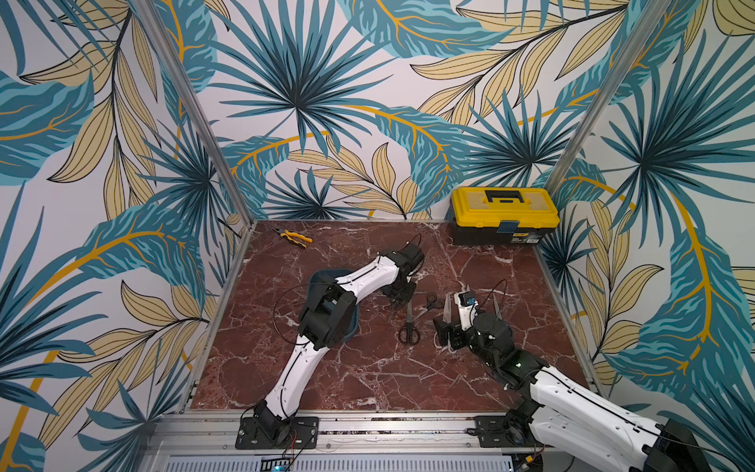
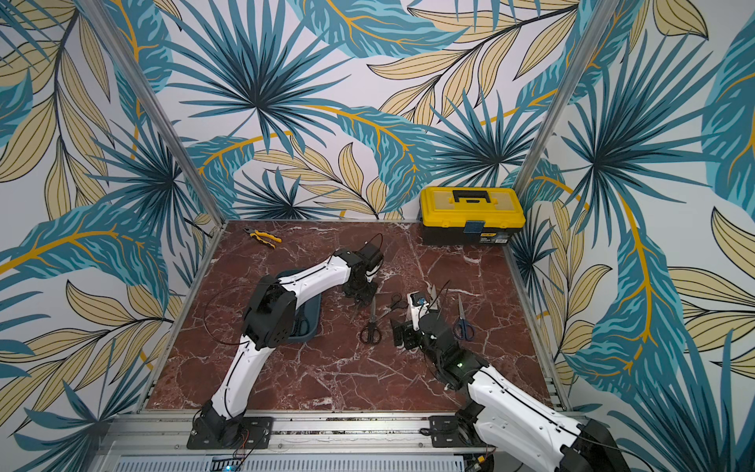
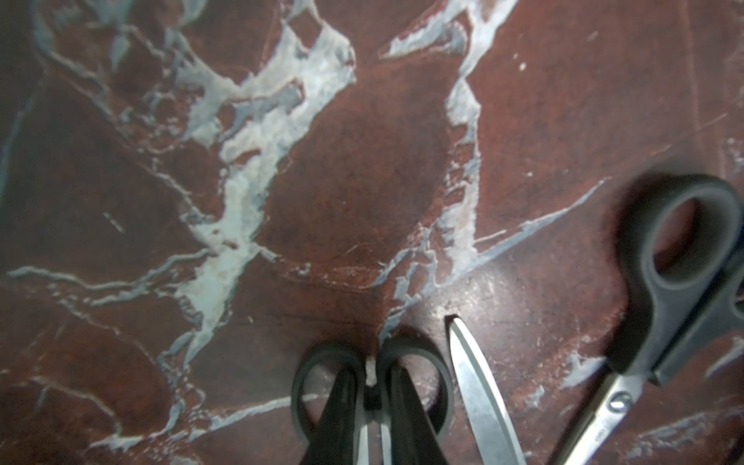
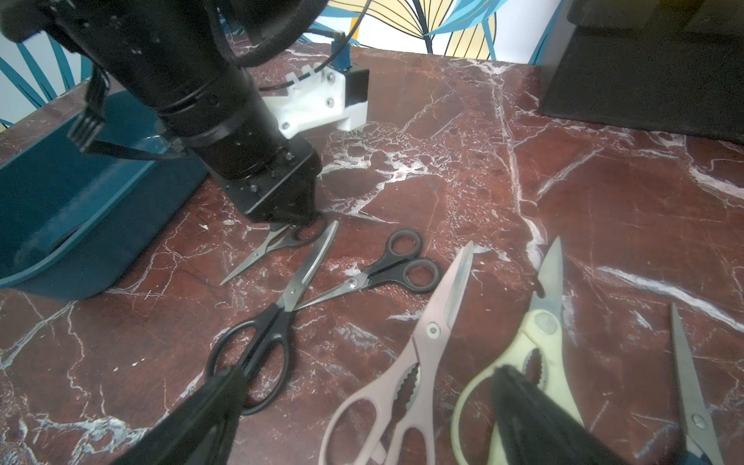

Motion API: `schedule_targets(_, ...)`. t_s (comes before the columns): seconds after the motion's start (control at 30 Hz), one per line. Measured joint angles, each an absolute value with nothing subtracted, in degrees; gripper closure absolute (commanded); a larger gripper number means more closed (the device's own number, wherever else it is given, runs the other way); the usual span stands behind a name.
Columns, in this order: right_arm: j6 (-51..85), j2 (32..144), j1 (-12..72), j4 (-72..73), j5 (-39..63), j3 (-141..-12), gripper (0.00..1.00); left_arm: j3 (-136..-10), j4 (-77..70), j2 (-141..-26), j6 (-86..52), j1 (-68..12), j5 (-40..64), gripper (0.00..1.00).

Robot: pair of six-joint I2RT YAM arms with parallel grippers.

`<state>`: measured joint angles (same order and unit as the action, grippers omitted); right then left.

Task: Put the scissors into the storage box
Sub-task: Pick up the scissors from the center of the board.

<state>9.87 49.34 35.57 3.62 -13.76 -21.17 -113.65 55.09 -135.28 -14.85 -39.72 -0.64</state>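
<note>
Where leaf-print walls (image 1: 367, 81) enclose red marble (image 1: 367, 367), left end effector (image 4: 306, 222) pinches small scissors (image 4: 267, 245); right end effector (image 4: 368, 376) gapes.

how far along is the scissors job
Done: one pair seems to sit in the storage box. In hand: jaws of the left gripper pinch small black scissors, not yet lifted. Left: five more pairs on the table, pink shears and cream shears among them.
</note>
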Motion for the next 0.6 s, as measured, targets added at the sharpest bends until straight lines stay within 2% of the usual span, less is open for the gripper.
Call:
schedule_targets(0.07, 9.87, 49.34, 35.57, 3.64, -13.89, -21.17, 0.0, -113.65, 55.11, -135.28, -14.87, -39.72, -0.93, 1.0)
schedule_targets(0.6, 9.89, 49.69, 35.57, 3.64, -14.59, -21.17, 0.0, -113.67, 60.51, -133.6, -16.53, -39.81, -2.13, 1.0)
